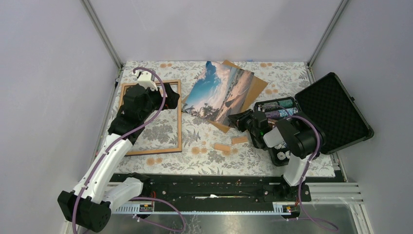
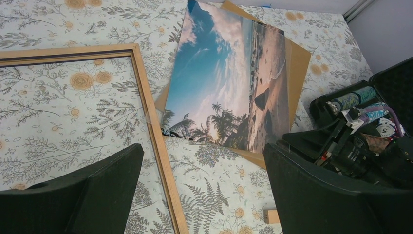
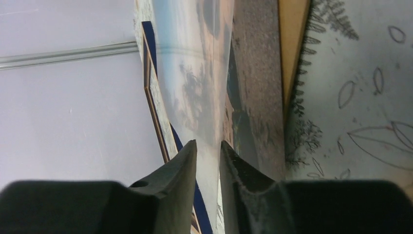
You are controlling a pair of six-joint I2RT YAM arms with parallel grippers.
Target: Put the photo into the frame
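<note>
Currently, the frame [image 1: 179,122] lies flat, light-wood face up, on the left part of the bench [image 1: 204,161], with its far end reaching toward the far left corner. The floral cloth shows through its opening, which holds nothing. The left fingers [image 2: 97,190] stand spread wide above the frame's far right part, gripping nothing. In the left wrist view the frame's right rail runs between them.

The photo [image 1: 216,92] sits near the middle of the far edge, turned at an angle, beach scene facing up. It rests on a brown backing board [image 1: 257,87], whose edges show past it on the far and right sides. Its left corner is just beside the frame's right rail, and it is outside the frame.

The right fingers [image 3: 180,170] are at the photo's near right corner, drawn close together with only a narrow gap between them. In the right wrist view the glossy sheet runs up out of that gap, so its edge sits between them. Whether they already press on the photo cannot be told.

An open black case [image 1: 333,109] with a foam-lined lid stands at the right edge of the bench. Two small wooden blocks [image 1: 222,146] lie on the cloth on the near side of the photo, only a short way from it.
</note>
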